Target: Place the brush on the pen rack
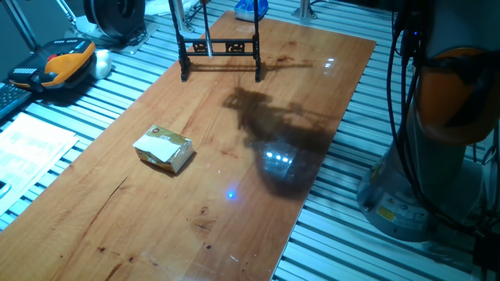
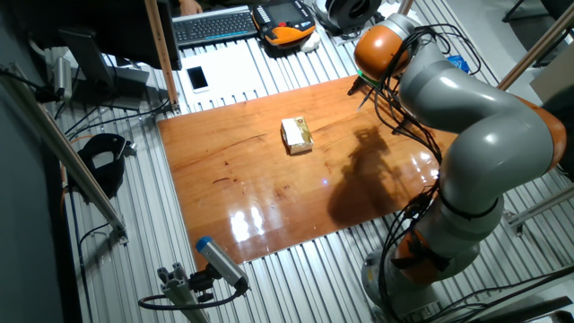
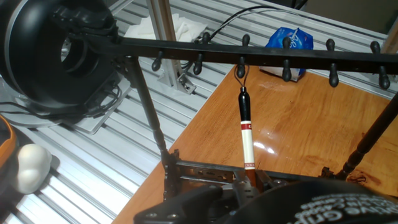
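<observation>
One fixed view: the rack (image 1: 221, 47) stands at the top middle of the table (image 1: 328, 94), its top cut off by the frame, and the box (image 1: 163, 148) sits left of center. The brush is partly visible here, but no gripper, only the arm's shadow.

The other fixed view: the arm (image 2: 466, 117) bends over the table's upper right, hiding the rack and the hand.

Hand view: the brush (image 3: 247, 137) hangs upright, its loop (image 3: 240, 70) on a peg of the rack's top bar in the upper middle. Its lower end disappears behind the gripper (image 3: 249, 186) at the bottom; the fingers are pinching it. While they're gripping, pulling away could yank the loop off the peg or tip the rack.
</observation>
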